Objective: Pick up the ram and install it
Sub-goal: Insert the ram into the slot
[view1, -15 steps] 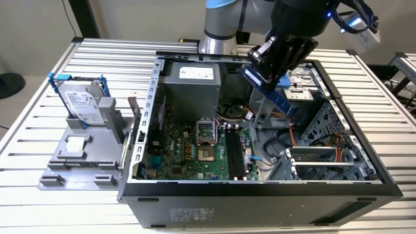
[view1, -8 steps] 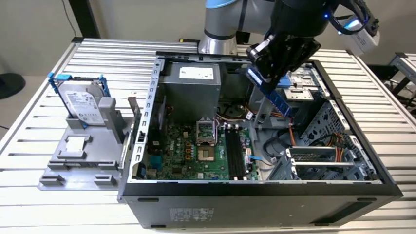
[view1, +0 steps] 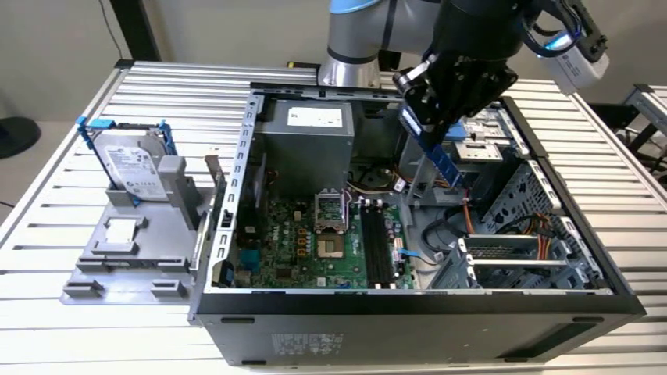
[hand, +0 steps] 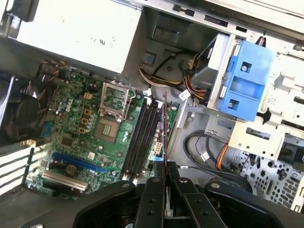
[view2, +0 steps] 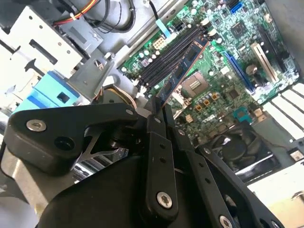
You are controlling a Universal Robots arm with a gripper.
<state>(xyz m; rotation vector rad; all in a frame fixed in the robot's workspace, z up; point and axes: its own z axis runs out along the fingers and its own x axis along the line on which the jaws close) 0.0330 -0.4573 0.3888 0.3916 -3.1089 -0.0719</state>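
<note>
**Above the open case point(view1: 417, 328), the ram point(view1: 443, 160) is held aloft, not yet seated**

Beside the motherboard point(view1: 302, 250) the gripper point(view1: 426, 117) hangs with its fingers pinched tight on the middle of the ram, and the strip lies crosswise between them. In both wrist views the ram point(hand: 165, 126) point(view2: 183, 71) runs roughly in line with the long black slots point(hand: 141, 135), clear of them. The pick-up looks done to me. Seating it in a slot is what remains, and the slots look bare.
</note>
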